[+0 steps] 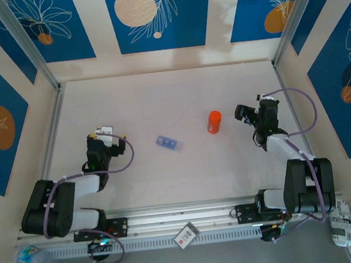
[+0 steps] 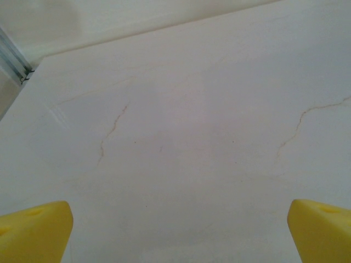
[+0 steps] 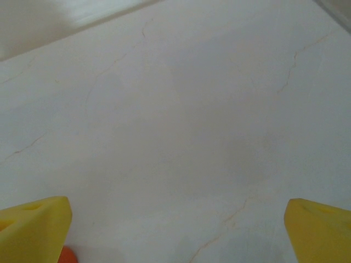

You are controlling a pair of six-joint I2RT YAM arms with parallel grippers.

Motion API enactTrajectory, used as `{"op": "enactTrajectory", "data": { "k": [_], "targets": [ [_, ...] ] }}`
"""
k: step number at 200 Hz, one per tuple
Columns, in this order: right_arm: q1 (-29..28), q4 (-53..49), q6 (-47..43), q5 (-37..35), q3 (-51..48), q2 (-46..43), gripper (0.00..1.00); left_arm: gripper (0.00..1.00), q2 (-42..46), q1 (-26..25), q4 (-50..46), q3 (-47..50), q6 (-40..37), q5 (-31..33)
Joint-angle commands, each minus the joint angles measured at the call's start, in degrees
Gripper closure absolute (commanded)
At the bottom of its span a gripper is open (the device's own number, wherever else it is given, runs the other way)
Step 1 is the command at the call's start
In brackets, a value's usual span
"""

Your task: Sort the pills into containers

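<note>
Two open, empty grippers: left gripper (image 1: 104, 135), right gripper (image 1: 246, 113). Blue pill box (image 1: 169, 142) lies flat between them, left of orange bottle (image 1: 214, 122). Probably light, stiff, slippery; pinch across narrow width.

I see the box (image 1: 169, 142) lying near the middle of the table (image 1: 160, 96), with the bottle (image 1: 214, 122) standing behind it and to its right, apart from it. My left gripper (image 1: 105, 134) sits well left of the box; my right gripper (image 1: 244, 114) is near the bottle, on its right.
</note>
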State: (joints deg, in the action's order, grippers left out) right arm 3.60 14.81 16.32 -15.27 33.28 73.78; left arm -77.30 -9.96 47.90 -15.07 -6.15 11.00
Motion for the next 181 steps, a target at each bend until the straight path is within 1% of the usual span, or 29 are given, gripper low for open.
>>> {"op": "enactTrajectory", "data": {
  "k": [1, 11, 26, 52, 63, 75, 79, 86, 91, 96, 105, 112, 117, 130, 158, 181],
  "targets": [
    [-1.26, 11.31, -3.59, -1.42, -3.62, 1.22, 0.01, 0.00, -3.47, 0.69, 7.92, -0.83, -1.15, -2.99],
    [-1.35, 13.66, -3.92, 0.07, -4.75, 1.86, 0.01, 0.00, -5.66, 0.70, 10.57, -0.60, -1.87, -4.02],
    [-2.10, 19.79, -5.40, 1.95, -7.53, 3.83, 0.01, 0.00, -7.33, 0.87, 12.90, -0.20, -2.01, -4.78],
    [-5.38, 32.94, -9.88, 2.54, -12.75, 7.94, 0.01, 0.00, -10.24, 2.21, 15.56, 0.00, -1.30, -7.58],
    [-6.61, 37.18, -11.45, 3.03, -13.90, 10.32, 0.01, 0.00, -13.04, 2.31, 18.47, -0.30, -1.39, -7.40],
    [-7.47, 40.46, -13.35, 4.26, -14.23, 13.28, 0.01, 0.00, -11.88, 2.32, 12.95, -2.07, -0.68, -6.47],
    [-7.81, 41.68, -13.64, 3.80, -14.24, 13.96, 0.01, 0.00, -12.06, 2.38, 12.51, -2.52, -0.57, -6.51],
    [-7.54, 39.74, -13.40, 4.01, -13.61, 13.40, 0.01, 0.00, -12.68, 2.64, 13.10, -2.92, -0.56, -6.44],
    [-7.03, 37.11, -12.94, 4.74, -12.80, 12.83, 0.01, 0.00, -12.39, 2.81, 11.65, -3.23, -0.23, -6.47],
    [-6.56, 36.51, -12.66, 5.41, -12.20, 13.21, 0.01, 0.00, -12.08, 2.97, 10.09, -3.82, -0.02, -6.65],
    [-5.60, 34.25, -11.43, 5.51, -10.49, 13.84, 0.01, 0.00, -12.55, 3.46, 9.92, -4.39, 0.24, -7.06],
    [-3.32, 30.80, -9.96, 9.76, -9.31, 13.35, 0.01, 0.00, -12.29, 3.87, 7.60, -5.31, 1.07, -6.90],
    [-2.30, 31.71, -9.33, 11.51, -9.67, 13.45, 0.01, 0.00, -12.30, 4.49, 6.16, -6.00, 1.79, -7.45],
    [-2.64, 31.57, -9.28, 10.45, -9.69, 13.38, 0.01, 0.00, -12.34, 6.06, 4.28, -7.05, 3.54, -8.26],
    [-4.04, 31.94, -10.42, 8.36, -9.65, 13.49, 0.01, 0.00, -12.36, 6.10, 4.99, -6.73, 3.42, -8.28],
    [-3.90, 31.82, -10.42, 8.72, -9.68, 13.43, 0.01, 0.00, -12.26, 6.10, 5.53, -6.37, 3.26, -8.21]
  ]
}}
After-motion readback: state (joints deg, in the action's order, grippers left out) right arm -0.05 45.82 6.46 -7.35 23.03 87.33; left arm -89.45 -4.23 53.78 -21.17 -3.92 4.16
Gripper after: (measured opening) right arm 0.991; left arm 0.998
